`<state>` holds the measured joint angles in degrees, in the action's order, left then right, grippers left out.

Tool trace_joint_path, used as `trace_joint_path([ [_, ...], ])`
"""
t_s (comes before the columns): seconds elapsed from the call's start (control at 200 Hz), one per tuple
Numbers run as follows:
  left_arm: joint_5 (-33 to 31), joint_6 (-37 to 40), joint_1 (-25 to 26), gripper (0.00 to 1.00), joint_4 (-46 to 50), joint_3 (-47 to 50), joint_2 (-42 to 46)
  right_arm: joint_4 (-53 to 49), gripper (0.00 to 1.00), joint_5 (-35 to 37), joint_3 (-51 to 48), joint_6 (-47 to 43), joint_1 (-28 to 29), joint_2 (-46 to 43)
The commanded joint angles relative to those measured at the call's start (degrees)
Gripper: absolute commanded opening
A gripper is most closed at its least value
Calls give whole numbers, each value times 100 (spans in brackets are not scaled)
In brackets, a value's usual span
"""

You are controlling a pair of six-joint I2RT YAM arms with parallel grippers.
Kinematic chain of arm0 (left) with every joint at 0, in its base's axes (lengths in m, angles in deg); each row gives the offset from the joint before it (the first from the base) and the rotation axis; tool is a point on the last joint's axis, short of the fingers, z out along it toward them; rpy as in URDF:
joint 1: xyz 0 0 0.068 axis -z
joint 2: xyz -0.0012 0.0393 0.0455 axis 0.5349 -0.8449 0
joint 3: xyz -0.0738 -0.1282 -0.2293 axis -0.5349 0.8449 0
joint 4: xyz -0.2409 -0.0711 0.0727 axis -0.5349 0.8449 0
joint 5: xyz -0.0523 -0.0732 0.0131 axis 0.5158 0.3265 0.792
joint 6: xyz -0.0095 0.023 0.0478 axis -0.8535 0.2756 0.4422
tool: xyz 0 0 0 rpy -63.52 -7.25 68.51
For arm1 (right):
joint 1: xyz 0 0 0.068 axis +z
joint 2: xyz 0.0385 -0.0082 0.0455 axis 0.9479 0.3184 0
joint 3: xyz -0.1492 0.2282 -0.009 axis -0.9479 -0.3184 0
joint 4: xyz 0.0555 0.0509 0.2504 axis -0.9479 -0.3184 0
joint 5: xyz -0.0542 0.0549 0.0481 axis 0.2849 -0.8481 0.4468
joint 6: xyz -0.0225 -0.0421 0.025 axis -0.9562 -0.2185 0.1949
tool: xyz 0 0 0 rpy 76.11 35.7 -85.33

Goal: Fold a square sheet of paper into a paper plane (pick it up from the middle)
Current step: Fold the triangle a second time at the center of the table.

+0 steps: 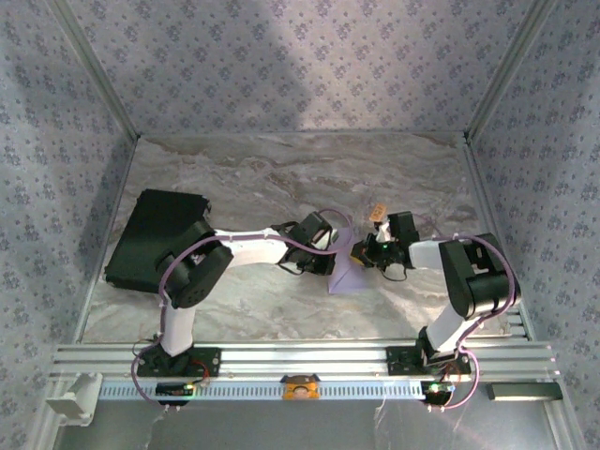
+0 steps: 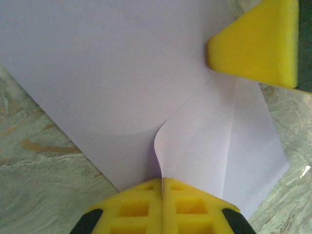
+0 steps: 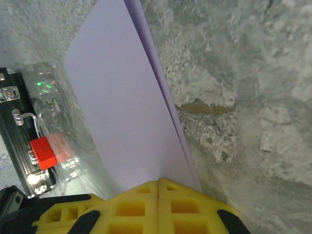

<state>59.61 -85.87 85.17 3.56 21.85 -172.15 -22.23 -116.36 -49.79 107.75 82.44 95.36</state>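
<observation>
Marbled bench lies under me, with patterned walls around it. My left gripper is clamped on a raised fold of the lavender sheet of paper, and my closed right gripper presses on top of it. The partly folded sheet lies between them, right of the bench's centre, well apart from the black case at the left edge.
</observation>
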Motion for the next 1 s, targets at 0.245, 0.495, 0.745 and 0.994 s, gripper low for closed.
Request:
trace_joint_path([
  [0.245,14,136,-6,0,470,90,-234,-212,6,-98,-4,6,-35,-619],
  [0.495,-11,132,-18,0,442,108,-246,-214,5,68,-80,147,594,-605],
  [0.745,14,123,-15,0,412,86,-267,44,4,310,-398,196,641,-253],
  [0.994,-4,77,-19,2,427,62,-137,-18,3,511,-689,115,614,-154],
])
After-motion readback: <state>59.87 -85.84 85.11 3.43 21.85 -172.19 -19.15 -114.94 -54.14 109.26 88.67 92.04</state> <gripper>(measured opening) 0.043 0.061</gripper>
